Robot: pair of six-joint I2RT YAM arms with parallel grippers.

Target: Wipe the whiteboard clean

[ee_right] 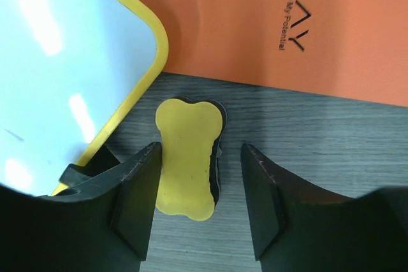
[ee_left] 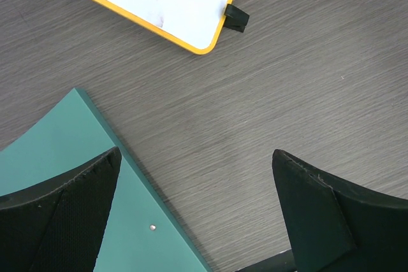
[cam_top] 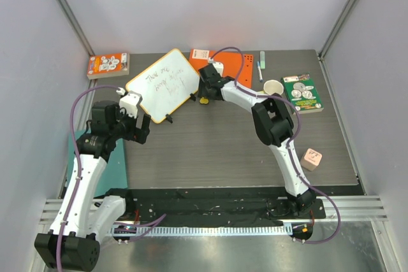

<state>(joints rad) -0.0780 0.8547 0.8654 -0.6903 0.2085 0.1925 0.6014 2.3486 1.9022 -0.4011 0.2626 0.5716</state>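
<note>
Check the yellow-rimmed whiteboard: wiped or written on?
Written on: dark handwriting runs across the flat white yellow-rimmed whiteboard in the top view.

This is a robotics lab test cell rather than a lived-in room. Plain pale grey wall panels (cam_top: 210,4) box in a dark grey wood-grain table (cam_top: 223,151) on three sides, with bare metal corner posts (cam_top: 67,7). Two white-and-black jointed robot arms (cam_top: 280,151) are bolted to a ribbed aluminium rail (cam_top: 357,208) at the table's near edge, and loose purple cables (cam_top: 75,113) trail from them. The items laid out are unrelated props: a yellow-rimmed white whiteboard (cam_top: 164,84), an orange printed card box (cam_top: 108,65), a green printed card box (cam_top: 302,93), a pale paper cup (cam_top: 273,86) and a small pink cube (cam_top: 311,158).
</note>
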